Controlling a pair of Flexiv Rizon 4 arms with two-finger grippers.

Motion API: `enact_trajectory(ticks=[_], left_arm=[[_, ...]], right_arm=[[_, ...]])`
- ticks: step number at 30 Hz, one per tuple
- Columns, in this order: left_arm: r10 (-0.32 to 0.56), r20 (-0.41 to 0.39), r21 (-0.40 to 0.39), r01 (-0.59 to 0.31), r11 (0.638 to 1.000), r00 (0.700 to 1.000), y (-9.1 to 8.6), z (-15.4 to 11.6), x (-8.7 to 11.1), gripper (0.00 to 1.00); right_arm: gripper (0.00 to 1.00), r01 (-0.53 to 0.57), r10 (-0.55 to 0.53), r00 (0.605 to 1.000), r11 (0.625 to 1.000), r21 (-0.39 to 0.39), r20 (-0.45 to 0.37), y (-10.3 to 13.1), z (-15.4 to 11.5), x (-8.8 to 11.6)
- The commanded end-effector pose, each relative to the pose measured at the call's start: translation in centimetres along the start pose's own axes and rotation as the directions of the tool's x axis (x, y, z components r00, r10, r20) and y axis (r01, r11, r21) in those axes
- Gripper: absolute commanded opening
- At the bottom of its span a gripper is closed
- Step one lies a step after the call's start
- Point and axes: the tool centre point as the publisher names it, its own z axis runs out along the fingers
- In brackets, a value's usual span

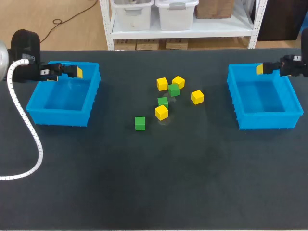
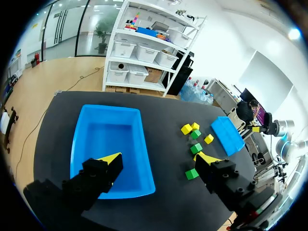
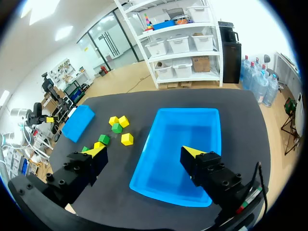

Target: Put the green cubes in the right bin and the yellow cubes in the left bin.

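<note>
The dark table (image 1: pixel 144 187) is cut off at the near and side edges of the head view. The left bin (image 1: pixel 60 117), blue, stands toward one end. The right bin (image 1: pixel 267 120), its twin, stands well apart from the left bin, toward the other end.

My left arm (image 1: pixel 24 53) comes in just behind the left bin, and most of it is out of view. My right arm (image 1: pixel 294 65) shows only its last stretch, at the side farthest from the left bin.

My left gripper (image 1: pixel 76 72) hangs above the far side of the left bin. From the head view I see one yellow tip and the other is mostly hidden. Its wrist view shows the left gripper (image 2: pixel 159 159) spread wide and holding nothing, with the left bin (image 2: pixel 77 139) beneath.

My right gripper (image 1: pixel 260 69) is above the twin's far rim and likewise shows one tip plainly and only a thin edge of the other. In its wrist view the right gripper (image 3: pixel 145 151) is wide apart and holds nothing.

Four yellow cubes (image 1: pixel 162 83) and three green cubes (image 1: pixel 174 90) lie loose on the table, well apart from the left bin, between it and its twin. One green cube (image 1: pixel 140 123) lies nearest the left bin. Another (image 1: pixel 163 101) is partly hidden by a yellow one (image 1: pixel 161 112). In the right wrist view the cubes nearest my finger are hard to make out.
</note>
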Motion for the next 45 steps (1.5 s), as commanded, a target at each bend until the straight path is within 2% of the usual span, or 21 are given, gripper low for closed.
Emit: enact_trajectory(ticks=[1,27,32,36,41,45], left_arm=[[0.002,0.007,0.009,-0.002,1.0,1.0,0.2,0.0,0.1,1.0],[0.002,0.007,0.009,-0.002,1.0,1.0,0.2,0.0,0.1,1.0],[0.002,0.007,0.009,-0.002,1.0,1.0,0.2,0.0,0.1,1.0],[0.002,0.007,0.009,-0.002,1.0,1.0,0.2,0.0,0.1,1.0],[0.002,0.007,0.009,-0.002,1.0,1.0,0.2,0.0,0.1,1.0],[0.002,0.007,0.009,-0.002,1.0,1.0,0.2,0.0,0.1,1.0]], right_arm=[[1.0,0.001,-0.001,1.0,1.0,-0.005,-0.001,-0.1,0.1,0.0],[1.0,0.001,-0.001,1.0,1.0,-0.005,-0.001,-0.1,0.1,0.0],[1.0,0.147,-0.147,0.987,0.989,-0.001,-0.059,3.6,2.7,-1.4],[1.0,0.261,-0.266,0.96,0.963,-0.071,-0.083,7.5,5.0,-2.3],[1.0,0.424,-0.444,0.888,0.892,-0.159,-0.121,12.5,8.1,-2.0],[1.0,0.501,-0.541,0.823,0.835,-0.226,-0.172,15.2,10.3,-0.7]])
